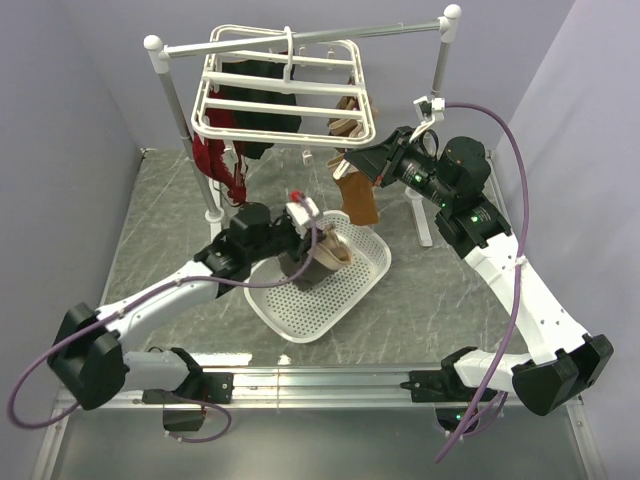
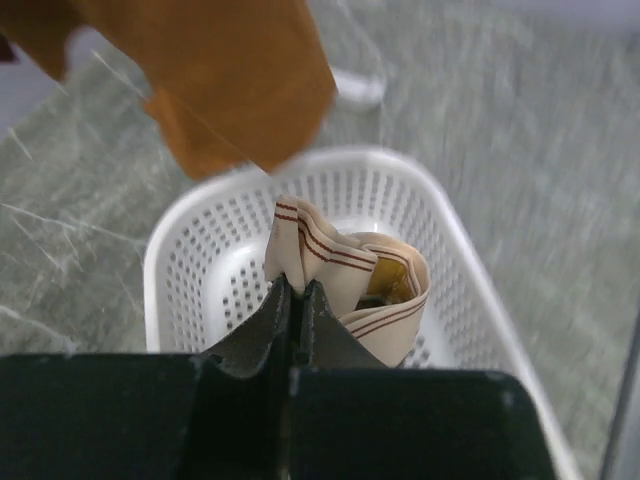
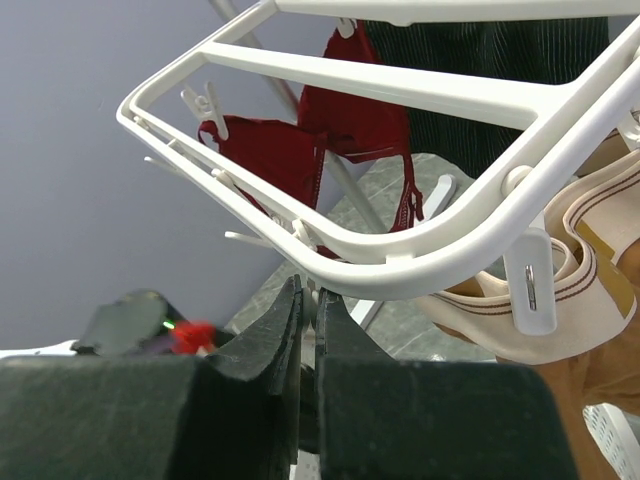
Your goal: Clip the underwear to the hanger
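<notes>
The underwear (image 1: 325, 258) hangs bunched from my left gripper (image 1: 312, 238), just above the white basket. In the left wrist view the jaws (image 2: 296, 290) are shut on a fold of its pale beige waistband (image 2: 345, 262) with thin red-brown stripes; the dark fabric is mostly hidden. The hanger (image 1: 280, 104), a white frame with crossbars, hangs from the rail at the back. My right gripper (image 1: 348, 160) is at its near right corner. In the right wrist view its jaws (image 3: 310, 295) are shut just under the frame's rim (image 3: 450, 250).
The white perforated basket (image 1: 370, 270) sits mid-table, also in the left wrist view (image 2: 200, 260). An orange-brown garment (image 1: 358, 200) with a beige band, a red lacy garment (image 1: 215, 160) and a dark garment (image 1: 262, 120) hang from the hanger. The grey rail (image 1: 380, 30) stands on white posts.
</notes>
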`<state>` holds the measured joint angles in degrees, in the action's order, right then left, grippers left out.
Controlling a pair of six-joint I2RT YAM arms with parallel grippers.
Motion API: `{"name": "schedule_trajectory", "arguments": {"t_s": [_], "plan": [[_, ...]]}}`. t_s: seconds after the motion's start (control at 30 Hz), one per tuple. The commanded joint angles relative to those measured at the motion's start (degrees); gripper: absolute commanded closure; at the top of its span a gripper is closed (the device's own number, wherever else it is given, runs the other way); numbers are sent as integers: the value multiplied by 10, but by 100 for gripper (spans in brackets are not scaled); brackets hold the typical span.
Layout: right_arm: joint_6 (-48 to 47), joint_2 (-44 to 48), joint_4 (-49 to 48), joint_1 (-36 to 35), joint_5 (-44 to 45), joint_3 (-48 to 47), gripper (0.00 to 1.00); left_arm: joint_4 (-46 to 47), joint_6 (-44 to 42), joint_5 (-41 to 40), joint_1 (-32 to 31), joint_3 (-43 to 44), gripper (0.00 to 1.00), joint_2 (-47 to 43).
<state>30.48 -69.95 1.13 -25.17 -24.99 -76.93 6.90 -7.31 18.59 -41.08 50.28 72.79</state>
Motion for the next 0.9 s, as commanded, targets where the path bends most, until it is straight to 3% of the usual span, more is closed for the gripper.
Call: {"name": "schedule_trajectory", "arguments": {"t_s": [0.0,0.17,0.27,0.87], "plan": [[13,9,-27,6,-7,-7,100,83,128,-13,22,-14,100,-34],[23,10,-46,6,-13,-2,100,116,278,-13,51,1,100,-64],[27,10,-52,6,-17,0,100,138,316,-13,58,10,100,-78],[52,1,-69,6,-31,2,100,153,308,-39,58,74,100,-121]]}}
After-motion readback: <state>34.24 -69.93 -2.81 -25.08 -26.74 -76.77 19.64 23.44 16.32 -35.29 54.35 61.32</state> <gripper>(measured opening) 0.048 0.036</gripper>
